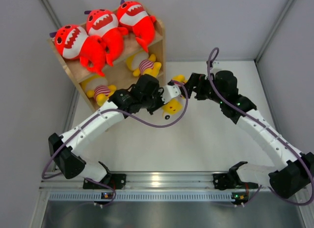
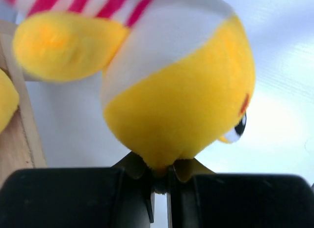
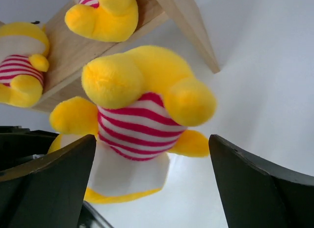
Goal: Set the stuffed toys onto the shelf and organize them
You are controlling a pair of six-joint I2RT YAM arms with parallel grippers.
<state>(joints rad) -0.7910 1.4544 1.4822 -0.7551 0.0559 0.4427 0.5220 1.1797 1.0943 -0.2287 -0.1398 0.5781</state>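
The light-wood shelf [image 1: 159,47] stands at the back left. Three red sharks [image 1: 104,25] sit on its top tier and two yellow dolls [image 1: 144,65] on the lower tier. My left gripper [image 1: 164,98] is shut on the head of the third yellow doll [image 1: 172,106], just right of the shelf. In the left wrist view the fingers [image 2: 132,166] pinch the doll's head [image 2: 181,100]. My right gripper [image 1: 182,83] is open, with its jaws on either side of that doll's striped body [image 3: 137,120] without touching it.
The shelf's lower board [image 3: 64,46] and its two dolls [image 3: 105,12] show behind the held doll in the right wrist view. The shelf's edge [image 2: 14,149] is at the left of the left wrist view. Grey walls enclose the white table [image 1: 206,139].
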